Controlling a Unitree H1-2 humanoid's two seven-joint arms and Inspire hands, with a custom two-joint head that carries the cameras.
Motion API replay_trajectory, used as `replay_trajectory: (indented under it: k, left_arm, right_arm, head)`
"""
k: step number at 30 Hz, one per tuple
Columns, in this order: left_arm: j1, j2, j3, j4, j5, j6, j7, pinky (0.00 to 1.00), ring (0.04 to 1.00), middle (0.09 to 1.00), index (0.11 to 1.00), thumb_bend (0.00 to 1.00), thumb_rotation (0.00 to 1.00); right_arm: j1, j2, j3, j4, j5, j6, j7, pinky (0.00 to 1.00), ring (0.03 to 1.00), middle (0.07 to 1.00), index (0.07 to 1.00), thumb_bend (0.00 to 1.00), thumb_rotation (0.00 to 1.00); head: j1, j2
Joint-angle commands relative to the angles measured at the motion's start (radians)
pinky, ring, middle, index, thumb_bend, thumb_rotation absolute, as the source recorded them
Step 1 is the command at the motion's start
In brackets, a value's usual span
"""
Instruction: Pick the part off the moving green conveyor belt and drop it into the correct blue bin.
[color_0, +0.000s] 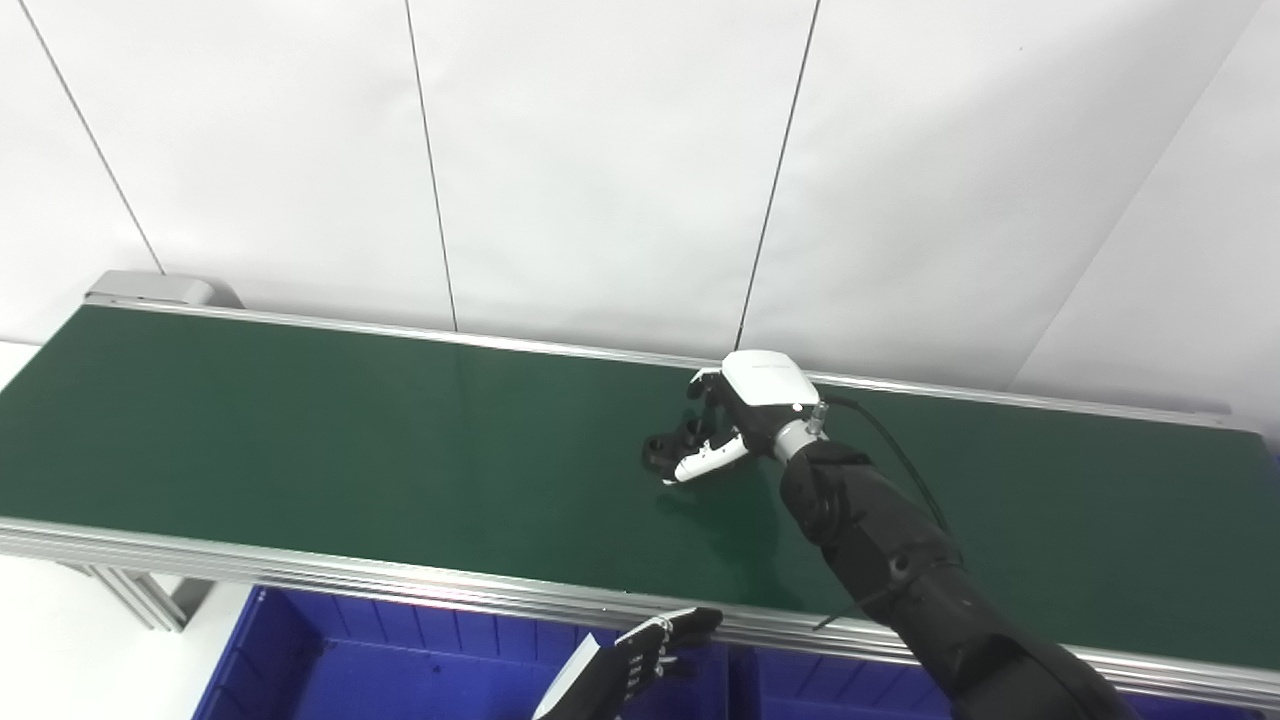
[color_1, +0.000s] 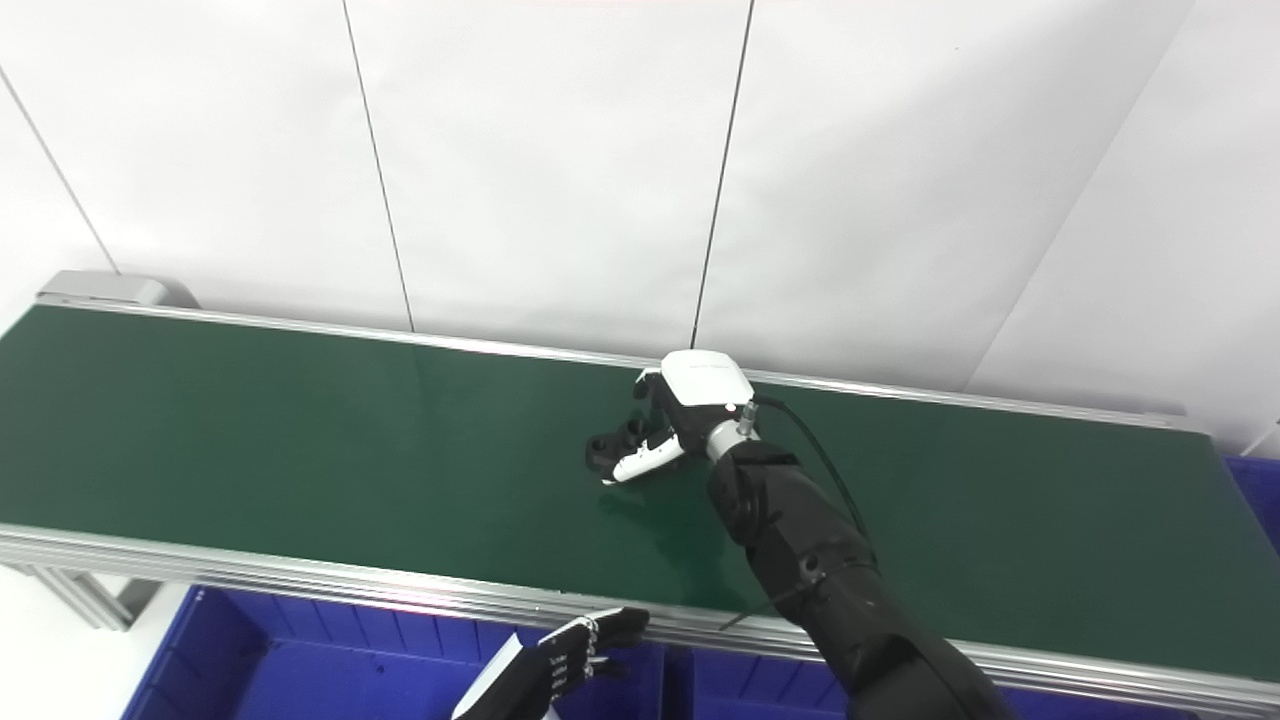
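The small black part (color_0: 668, 450) lies on the dark green conveyor belt (color_0: 300, 440) about midway across it, half covered by the right hand (color_0: 735, 415), so its shape is hard to make out. The belt is bare green to either side between its silver aluminium rails (color_0: 300, 570), with the blue plastic bin (color_0: 330, 650) cut off below the near rail. The right hand's fingers reach beside the part, not yet closed on it; the left hand (color_0: 655, 645), fingers loosely apart and empty, hovers over the bin.
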Motion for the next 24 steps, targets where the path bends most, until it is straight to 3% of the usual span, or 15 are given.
replay_trajectory:
  k: [1,3,6,7,9,10,12,15,18,20,21,24]
  left_arm:
    - [-0.002,0.005,-0.006,-0.039,-0.004,0.001,-0.009,0.79,0.876,0.879,0.834,0.87,0.55]
    - [-0.001,0.009,-0.007,-0.041,-0.001,0.003,-0.009,0.79,0.876,0.879,0.837,0.87,0.55]
    - [-0.002,0.011,-0.009,-0.044,-0.009,0.002,-0.011,0.78,0.872,0.878,0.837,0.87,0.55]
    - [-0.001,0.011,-0.009,-0.047,-0.013,0.005,-0.013,0.79,0.877,0.882,0.838,0.87,0.55]
    - [-0.002,0.012,-0.01,-0.048,-0.019,0.005,-0.016,0.79,0.88,0.887,0.84,0.86,0.55]
    - [-0.002,0.013,-0.01,-0.049,-0.021,0.006,-0.018,0.79,0.88,0.887,0.841,0.86,0.55]
    - [-0.001,0.014,-0.009,-0.051,-0.025,0.007,-0.021,0.8,0.883,0.89,0.841,0.86,0.55]
    - [-0.002,0.016,-0.007,-0.049,-0.022,-0.002,-0.02,0.79,0.878,0.889,0.841,0.86,0.55]
    - [0.001,0.016,-0.007,-0.057,-0.021,0.003,-0.019,0.8,0.881,0.889,0.842,0.87,0.56]
    - [0.003,0.015,-0.007,-0.063,-0.022,0.005,-0.019,0.8,0.88,0.888,0.842,0.86,0.56]
    - [0.004,0.016,-0.008,-0.066,-0.022,0.01,-0.019,0.8,0.879,0.887,0.843,0.86,0.56]
    - [0.006,0.015,-0.007,-0.072,-0.02,0.014,-0.019,0.8,0.882,0.891,0.846,0.86,0.56]
  right_arm:
    - [-0.03,0.003,0.022,-0.008,-0.004,0.07,0.098,0.36,0.461,0.57,0.732,0.82,0.4]
    - [-0.042,0.004,0.051,-0.01,-0.019,0.124,0.172,0.32,0.406,0.521,0.746,0.79,0.35]
    - [-0.053,0.001,0.089,-0.021,-0.036,0.184,0.256,0.26,0.331,0.456,0.812,0.69,0.18]
    - [-0.052,-0.001,0.093,-0.027,-0.034,0.192,0.267,0.28,0.369,0.471,0.811,0.63,0.09]
    - [-0.041,-0.007,0.081,-0.055,-0.017,0.201,0.269,0.29,0.389,0.483,0.804,0.56,0.01]
    - [-0.037,-0.009,0.078,-0.069,-0.013,0.205,0.274,0.29,0.389,0.483,0.804,0.56,0.01]
    - [-0.038,-0.011,0.085,-0.083,-0.016,0.223,0.302,0.33,0.479,0.49,0.8,0.55,0.0]
    - [-0.051,-0.015,0.116,-0.096,-0.031,0.248,0.382,0.35,0.511,0.492,0.807,0.55,0.0]
    - [-0.065,-0.02,0.128,-0.101,-0.021,0.259,0.46,0.31,0.429,0.486,0.75,0.55,0.0]
    - [-0.072,-0.025,0.134,-0.11,-0.018,0.27,0.507,0.31,0.427,0.487,0.731,0.55,0.0]
    - [-0.074,-0.028,0.135,-0.114,-0.015,0.272,0.52,0.31,0.445,0.488,0.736,0.55,0.0]
    - [-0.073,-0.034,0.131,-0.126,-0.005,0.275,0.543,0.25,0.335,0.479,0.763,0.56,0.0]
  head:
    - [0.0,0.001]
    - [-0.005,0.004]
    - [-0.01,0.007]
    - [-0.01,0.007]
    - [-0.011,0.012]
    - [-0.012,0.014]
    - [-0.015,0.014]
    - [-0.019,0.019]
    - [-0.02,0.021]
    - [-0.021,0.025]
    - [-0.021,0.025]
    - [-0.023,0.029]
